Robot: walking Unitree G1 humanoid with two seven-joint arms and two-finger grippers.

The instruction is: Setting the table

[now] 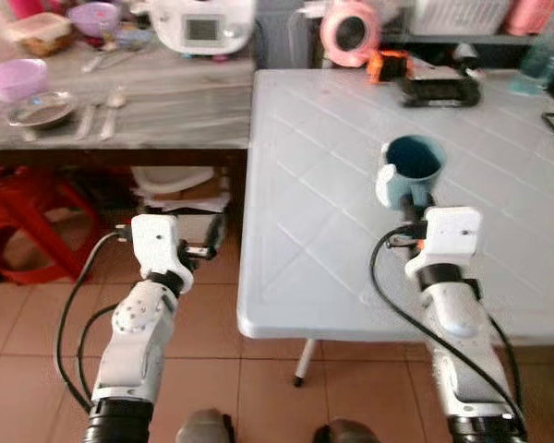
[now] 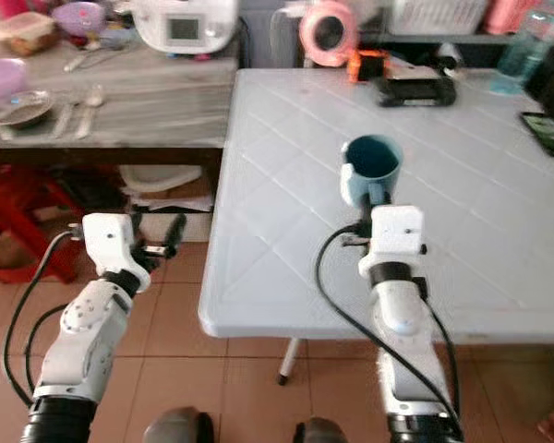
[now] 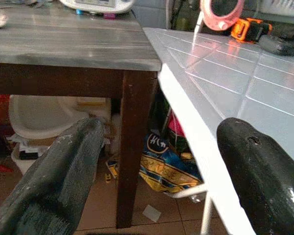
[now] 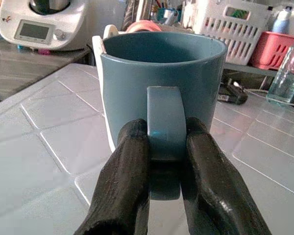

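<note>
Right hand (image 4: 166,147) pinches the handle of the blue mug (image 1: 414,164), one black finger (image 4: 125,181) pressed to each side of the strap. That mug hangs upright above the white desk (image 1: 314,258), well in from the near edge and just beyond the right wrist's white housing. A white object sits against the mug's side toward the grey desk; what it is cannot be told.

Left hand (image 3: 157,166) hangs spread wide, its fingers well apart, off the white desk's near corner and slightly above the level of its top, over the tiled floor (image 1: 212,369).

Beyond the mug, along the white desk's far edge, lie an orange tape measure (image 1: 388,66), a black device (image 1: 440,90) and a pink round object (image 1: 350,30). A clear bottle (image 1: 545,51) stands at the far corner.

Beside the white desk, on the side away from the mug, the grey desk (image 1: 166,101) carries a purple bowl (image 1: 15,77), a metal dish (image 1: 42,110), spoons (image 1: 113,106) and a white kitchen appliance (image 1: 203,23). A red stool (image 1: 28,231) stands under it.
</note>
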